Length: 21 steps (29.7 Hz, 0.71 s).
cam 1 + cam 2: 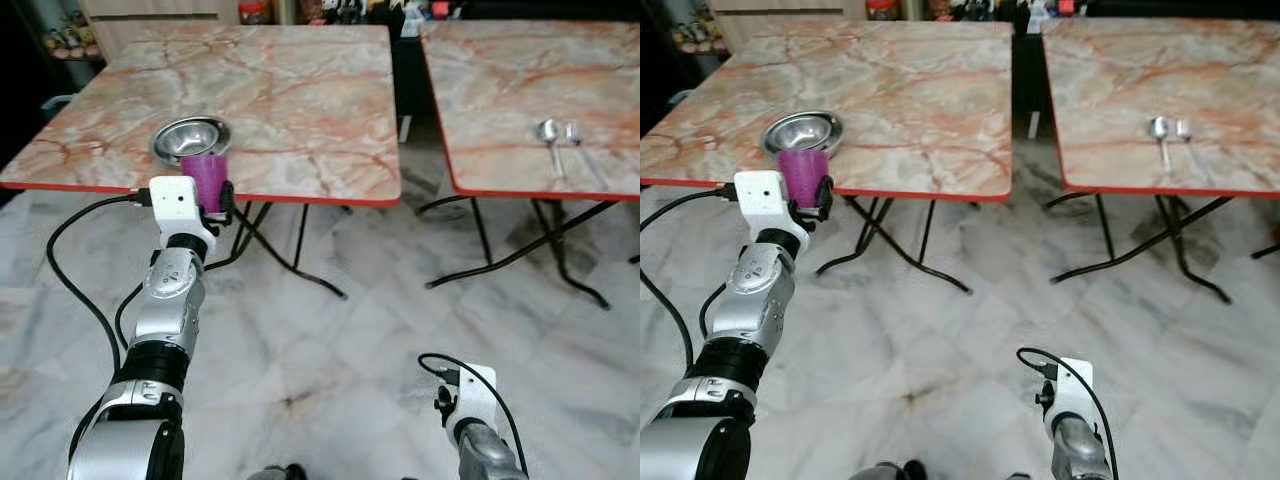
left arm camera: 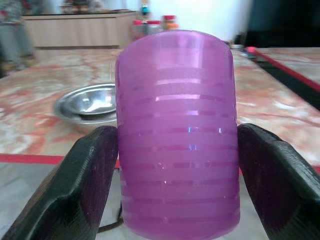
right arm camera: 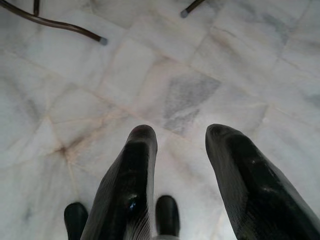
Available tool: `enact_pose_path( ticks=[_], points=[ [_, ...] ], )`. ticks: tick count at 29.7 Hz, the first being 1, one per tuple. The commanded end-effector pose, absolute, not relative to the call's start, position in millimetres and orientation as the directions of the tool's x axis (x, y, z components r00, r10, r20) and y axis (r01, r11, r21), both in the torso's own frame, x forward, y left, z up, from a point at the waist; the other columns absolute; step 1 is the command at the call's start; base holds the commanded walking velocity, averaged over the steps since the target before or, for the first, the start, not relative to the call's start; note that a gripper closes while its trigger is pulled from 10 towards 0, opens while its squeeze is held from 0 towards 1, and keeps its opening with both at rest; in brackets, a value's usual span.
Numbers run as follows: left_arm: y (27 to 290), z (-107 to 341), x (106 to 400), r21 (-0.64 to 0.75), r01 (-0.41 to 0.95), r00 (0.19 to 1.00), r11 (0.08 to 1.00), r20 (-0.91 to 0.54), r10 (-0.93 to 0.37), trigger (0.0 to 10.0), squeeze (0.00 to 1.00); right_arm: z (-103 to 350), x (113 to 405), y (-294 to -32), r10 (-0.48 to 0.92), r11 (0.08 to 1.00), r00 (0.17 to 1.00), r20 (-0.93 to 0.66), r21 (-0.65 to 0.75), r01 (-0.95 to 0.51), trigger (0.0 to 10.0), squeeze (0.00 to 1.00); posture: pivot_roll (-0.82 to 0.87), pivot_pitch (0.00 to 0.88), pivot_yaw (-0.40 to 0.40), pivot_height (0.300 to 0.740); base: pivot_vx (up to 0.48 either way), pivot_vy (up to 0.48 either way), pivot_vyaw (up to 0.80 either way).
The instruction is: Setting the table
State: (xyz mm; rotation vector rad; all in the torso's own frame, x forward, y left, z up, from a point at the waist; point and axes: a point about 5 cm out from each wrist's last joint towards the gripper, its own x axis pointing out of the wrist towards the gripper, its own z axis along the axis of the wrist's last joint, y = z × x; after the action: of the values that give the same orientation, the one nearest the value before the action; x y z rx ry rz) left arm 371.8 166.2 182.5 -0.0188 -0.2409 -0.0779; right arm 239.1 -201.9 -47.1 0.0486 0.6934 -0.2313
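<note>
My left gripper (image 1: 212,186) is shut on a purple ribbed plastic cup (image 1: 205,177), held upright just at the near red edge of the left marble table (image 1: 300,100). In the left wrist view the cup (image 2: 177,135) sits between both black fingers (image 2: 75,190). A steel bowl (image 1: 190,137) rests on that table right behind the cup. On the right table (image 1: 520,90) lie a spoon (image 1: 551,140) and a fork (image 1: 580,145) side by side. My right arm (image 1: 470,400) hangs low; its gripper (image 3: 177,165) points at the floor with its fingers apart and nothing between them.
A gap separates the two folding tables, whose black metal legs (image 1: 290,260) spread across the marble floor (image 1: 350,340). A black cable (image 1: 70,270) loops beside my left arm. Jars and a counter (image 1: 160,15) stand at the back.
</note>
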Motion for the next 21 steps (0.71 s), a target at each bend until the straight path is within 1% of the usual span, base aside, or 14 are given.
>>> enact_pose_path(
  ticks=[1,4,10,12,15,18,21],
  points=[
    [161,185,371,-0.002,0.126,0.963,0.992,0.241,-0.121,10.0,0.0,-44,243,-205,-0.208,0.969,0.756,-0.62,-0.023,0.248,10.0,0.0,-0.03,0.133,0.039,0.74,0.0,0.0,0.0],
    [158,186,370,-0.004,0.146,0.961,0.989,0.24,-0.141,10.0,0.0,-42,245,-206,-0.213,0.966,0.763,-0.611,-0.015,0.258,10.0,0.0,-0.03,0.132,0.04,0.74,0.0,0.0,0.0],
    [148,191,368,-0.047,0.264,0.939,0.963,0.239,-0.246,10.0,0.0,-39,248,-209,-0.22,0.956,0.766,-0.604,0.021,0.291,10.0,0.0,-0.03,0.129,0.044,0.74,0.0,0.0,0.0],
    [144,193,367,-0.03,0.303,0.929,0.953,0.234,-0.288,10.0,0.0,-35,252,-210,-0.22,0.953,0.779,-0.587,0.041,0.3,10.0,0.0,-0.02,0.13,0.045,0.74,0.0,0.0,0.0],
    [144,193,366,-0.03,0.307,0.928,0.951,0.232,-0.292,10.0,0.0,-35,252,-210,-0.22,0.953,0.78,-0.586,0.042,0.3,10.0,0.0,-0.02,0.13,0.045,0.74,0.0,0.0,0.0],
    [138,194,365,-0.023,0.338,0.92,0.941,0.22,-0.325,10.0,0.0,-29,261,-207,-0.222,0.952,0.799,-0.559,0.054,0.302,10.0,0.0,-0.03,0.127,0.053,0.74,0.0,0.0,0.0],
    [137,194,365,-0.015,0.324,0.925,0.946,0.215,-0.313,10.0,0.0,-27,263,-207,-0.225,0.95,0.807,-0.547,0.062,0.307,10.0,0.0,-0.02,0.123,0.055,0.74,0.0,0.0,0.0]
  ],
)
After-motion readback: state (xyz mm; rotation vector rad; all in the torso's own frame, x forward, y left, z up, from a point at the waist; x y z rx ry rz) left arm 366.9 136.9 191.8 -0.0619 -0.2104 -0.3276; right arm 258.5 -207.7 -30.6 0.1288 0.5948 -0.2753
